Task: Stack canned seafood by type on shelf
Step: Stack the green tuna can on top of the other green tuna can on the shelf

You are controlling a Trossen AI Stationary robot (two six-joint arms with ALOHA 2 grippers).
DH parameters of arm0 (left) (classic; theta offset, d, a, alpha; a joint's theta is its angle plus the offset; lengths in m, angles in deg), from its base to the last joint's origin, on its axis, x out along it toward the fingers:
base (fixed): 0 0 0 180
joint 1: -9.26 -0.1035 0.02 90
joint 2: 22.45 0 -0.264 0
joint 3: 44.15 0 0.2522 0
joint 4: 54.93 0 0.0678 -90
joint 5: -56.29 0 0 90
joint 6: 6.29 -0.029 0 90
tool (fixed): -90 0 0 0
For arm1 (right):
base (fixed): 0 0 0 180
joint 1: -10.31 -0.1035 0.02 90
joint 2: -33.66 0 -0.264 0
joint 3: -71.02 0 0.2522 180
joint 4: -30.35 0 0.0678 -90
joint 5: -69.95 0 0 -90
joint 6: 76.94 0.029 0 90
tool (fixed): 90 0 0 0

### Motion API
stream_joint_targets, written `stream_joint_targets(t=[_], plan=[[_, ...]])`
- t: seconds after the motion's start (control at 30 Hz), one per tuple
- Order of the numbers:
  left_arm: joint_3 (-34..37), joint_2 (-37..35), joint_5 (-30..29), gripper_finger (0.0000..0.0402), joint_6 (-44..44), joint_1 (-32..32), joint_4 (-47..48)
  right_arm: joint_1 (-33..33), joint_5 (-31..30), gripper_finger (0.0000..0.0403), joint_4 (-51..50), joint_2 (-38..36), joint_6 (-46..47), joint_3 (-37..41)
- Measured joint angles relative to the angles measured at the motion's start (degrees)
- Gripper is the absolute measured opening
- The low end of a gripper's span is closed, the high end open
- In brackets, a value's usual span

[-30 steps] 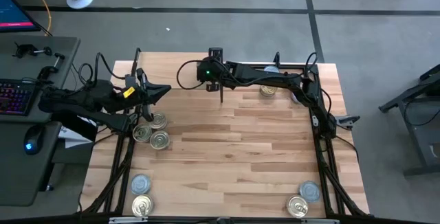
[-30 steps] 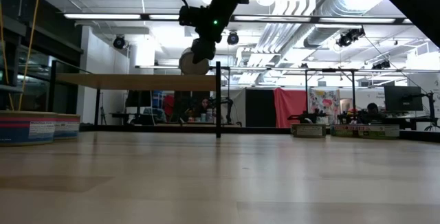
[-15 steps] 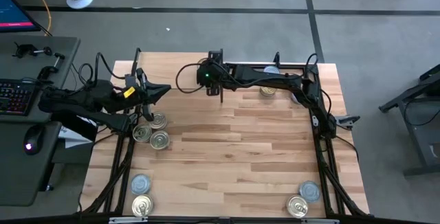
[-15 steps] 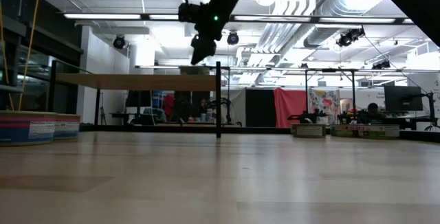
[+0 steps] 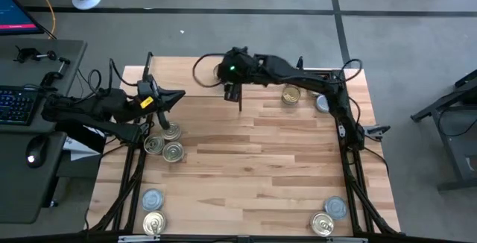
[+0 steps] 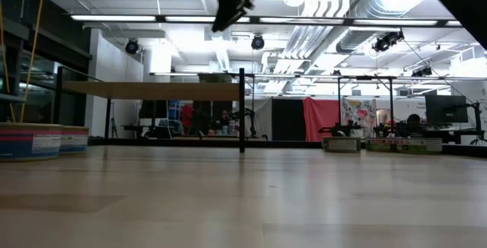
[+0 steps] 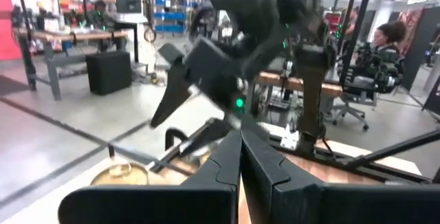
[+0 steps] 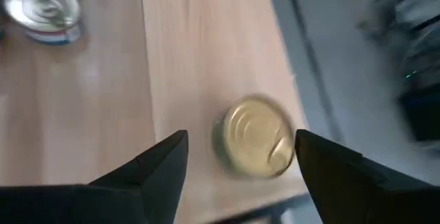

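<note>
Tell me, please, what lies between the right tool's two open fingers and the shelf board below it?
The gold-topped tin. In the right wrist view the right tool hangs open above the gold-topped tin, which sits on the shelf.

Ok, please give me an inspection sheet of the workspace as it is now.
Surface: wooden table, bare in the middle.
Job's things: gold-topped tin lies on the shelf; tins in groups near the table's edges, e.g. three at the left.
Clutter: nothing seen.
Pincers: right pincer open above the shelved tin; left pincer shut, at the left edge.
Cables: black loops on the right arm.
Surroundings: desk with keyboard.
</note>
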State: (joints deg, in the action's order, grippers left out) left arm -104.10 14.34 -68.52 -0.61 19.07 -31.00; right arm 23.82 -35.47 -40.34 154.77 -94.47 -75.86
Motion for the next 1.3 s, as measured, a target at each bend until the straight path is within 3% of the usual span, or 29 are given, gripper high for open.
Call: stream_joint_targets(t=[0.13, 0.27, 0.5, 0.6, 0.73, 0.83, 0.97, 1.13, 1.3], plan=[[0.61, 0.04, 0.02, 0.0, 2.9, 0.0, 2.11, 1.72, 4.52, 0.0224, -4.05, -7.36, 4.94, 9.76], [1.8, 0.06, 0.02, 0.0, 4.35, 0.0, 2.18, 1.45, 7.53, 0.0164, -0.61, -18.41, 11.35, 25.19], [2.27, 1.27, 0.04, 0.0, 5.21, -0.19, 2.05, 0.29, 5.59, 0.0019, 10.35, -40.63, 27.62, 59.03], [2.27, 1.87, 0.15, 0.0, 6.19, -1.37, 1.91, 3.09, 2.67, 0.0011, 15.63, -45.82, 40.03, 69.77], [2.27, 2.71, 0.13, 0.0, 9.43, -3.2, 1.56, 10.14, 1.3, 0.0002, 22.21, -44.19, 50.07, 76.52], [2.27, 3.4, 1.43, 0.0, 10.23, -3.91, -0.45, 15.88, -2.91, 0.0001, 23.02, -39.24, 53.3, 77.42], [2.26, 3.92, 6.11, 0.0, 10.27, -4.11, -4.54, 21.26, -1.39, 0.0, 23.37, -32.79, 54.83, 76.71], [2.25, 4.98, 10.51, 0.0, 11.43, -3.89, -6.27, 21.7, -0.73, 0.0, 23.3, -27.76, 52.89, 76.15], [2.25, 8.05, 10.7, 0.0, 11.8, -2.9, -6.94, 19.84, -1.12, 0.0, 22.59, -24.34, 52.76, 76.76]])
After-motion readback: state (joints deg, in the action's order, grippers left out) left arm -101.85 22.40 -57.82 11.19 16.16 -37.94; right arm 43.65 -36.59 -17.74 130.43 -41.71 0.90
